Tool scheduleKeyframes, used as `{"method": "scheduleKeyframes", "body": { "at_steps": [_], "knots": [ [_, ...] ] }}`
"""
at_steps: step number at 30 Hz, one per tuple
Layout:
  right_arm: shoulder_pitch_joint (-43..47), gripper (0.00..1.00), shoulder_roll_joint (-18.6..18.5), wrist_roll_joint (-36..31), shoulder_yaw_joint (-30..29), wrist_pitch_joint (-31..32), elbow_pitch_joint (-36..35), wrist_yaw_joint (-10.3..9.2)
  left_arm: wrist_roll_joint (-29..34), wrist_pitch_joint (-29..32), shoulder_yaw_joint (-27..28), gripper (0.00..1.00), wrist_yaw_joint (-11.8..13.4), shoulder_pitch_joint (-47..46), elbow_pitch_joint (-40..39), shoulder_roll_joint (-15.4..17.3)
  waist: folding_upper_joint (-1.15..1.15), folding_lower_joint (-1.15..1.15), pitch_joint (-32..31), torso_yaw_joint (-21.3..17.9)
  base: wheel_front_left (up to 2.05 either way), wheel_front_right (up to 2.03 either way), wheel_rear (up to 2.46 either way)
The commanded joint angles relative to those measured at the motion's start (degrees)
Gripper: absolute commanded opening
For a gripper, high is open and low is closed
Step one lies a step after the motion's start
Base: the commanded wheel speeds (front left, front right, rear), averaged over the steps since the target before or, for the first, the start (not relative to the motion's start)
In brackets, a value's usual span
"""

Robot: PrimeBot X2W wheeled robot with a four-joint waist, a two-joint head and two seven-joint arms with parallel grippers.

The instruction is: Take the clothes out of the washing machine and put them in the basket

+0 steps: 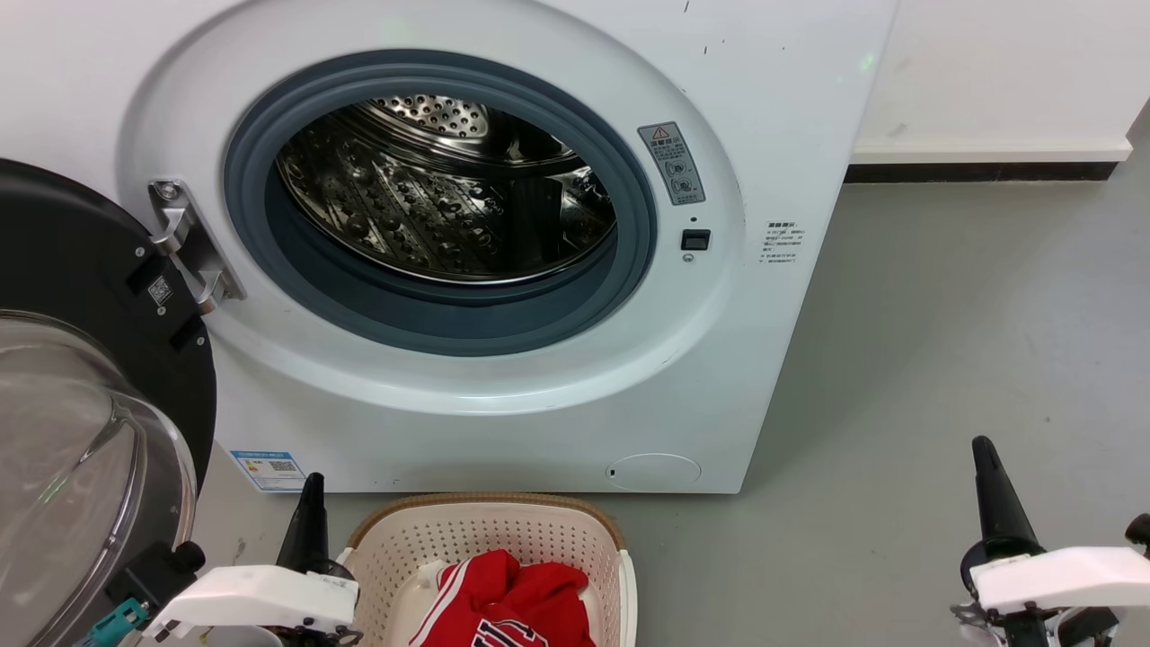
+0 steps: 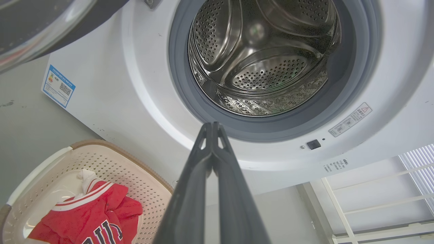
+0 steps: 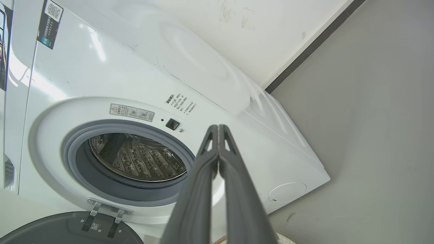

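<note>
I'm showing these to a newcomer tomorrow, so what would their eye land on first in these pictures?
Probably the open porthole of the washing machine, mid head view, with its shiny perforated drum showing no laundry. Next, the bright red clothes bunched in the cream basket just in front of the machine. The left end effector beside the basket and the right end effector farther right are both shut, holding nothing.

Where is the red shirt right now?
The red shirt lies in the basket, at the bottom middle of the head view, in front of the washing machine.
</note>
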Motion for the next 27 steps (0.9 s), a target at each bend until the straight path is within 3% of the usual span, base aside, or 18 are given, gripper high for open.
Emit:
{"method": "scheduleKeyframes", "body": {
  "at_steps": [1, 27],
  "knots": [
    [-1.49, 0.0, -0.24, 1.48, -0.05, 0.35, -0.28, 0.0, -1.39, 0.27, 0.21, 0.0, -0.41, -1.28, -0.42, 0.03, 0.0, 0.0, -0.01, 0.01, 0.0, 0.0, 0.0],
    [-3.43, 0.0, -0.31, 17.93, -0.12, 4.37, 1.66, 0.0, -18.23, 4.27, 1.46, 0.0, -2.17, -3.06, 0.5, -0.01, 0.0, 0.0, -0.28, 0.21, 0.0, 0.0, 0.0]
  ]
}}
